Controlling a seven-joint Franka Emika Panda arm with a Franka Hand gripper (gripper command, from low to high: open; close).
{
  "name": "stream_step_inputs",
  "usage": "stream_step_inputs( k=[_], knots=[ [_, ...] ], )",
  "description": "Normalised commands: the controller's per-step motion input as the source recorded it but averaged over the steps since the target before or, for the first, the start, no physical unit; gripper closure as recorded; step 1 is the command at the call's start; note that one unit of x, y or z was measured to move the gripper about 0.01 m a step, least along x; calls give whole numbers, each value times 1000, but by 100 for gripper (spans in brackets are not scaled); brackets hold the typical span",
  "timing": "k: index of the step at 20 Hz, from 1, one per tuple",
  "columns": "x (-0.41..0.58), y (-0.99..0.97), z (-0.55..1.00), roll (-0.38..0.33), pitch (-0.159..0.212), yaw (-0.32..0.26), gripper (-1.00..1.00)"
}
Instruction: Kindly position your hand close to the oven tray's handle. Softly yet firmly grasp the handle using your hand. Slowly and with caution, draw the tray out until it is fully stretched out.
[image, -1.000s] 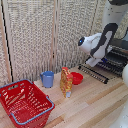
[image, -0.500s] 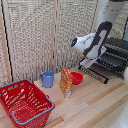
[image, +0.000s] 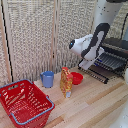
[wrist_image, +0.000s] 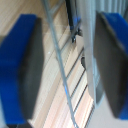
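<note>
The black-and-silver oven (image: 119, 46) stands at the exterior view's right with its dark oven tray (image: 111, 61) slid out in front of it. My white arm reaches down to the tray's front edge, and my hand (image: 85, 64) sits there. In the wrist view my gripper (wrist_image: 65, 65) is open. Its two dark-blue fingers (wrist_image: 22, 65) stand slightly apart on either side of the thin handle bar (wrist_image: 60, 56), not touching it. The tray's parallel bars (wrist_image: 75, 92) show beyond the handle. In the exterior view the hand hides the handle.
A red plastic basket (image: 25, 102) sits at the front of the exterior view's left. A blue cup (image: 47, 78), an orange-yellow packet (image: 66, 81) and a red bowl (image: 76, 77) stand on the wooden table (image: 95, 107) in the middle. A wicker screen (image: 45, 35) closes the back.
The arm and hand have shifted slightly toward the exterior view's left, away from the oven, along the tray's front. The oven tray has moved too; the other objects have not.
</note>
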Motion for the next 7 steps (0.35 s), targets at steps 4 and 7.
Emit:
stream_step_inputs(
  k=[4,7],
  knots=[
    [37,92,491,-17,9,-82,-100],
    [81,109,658,23,0,-130,-100]
  ],
)
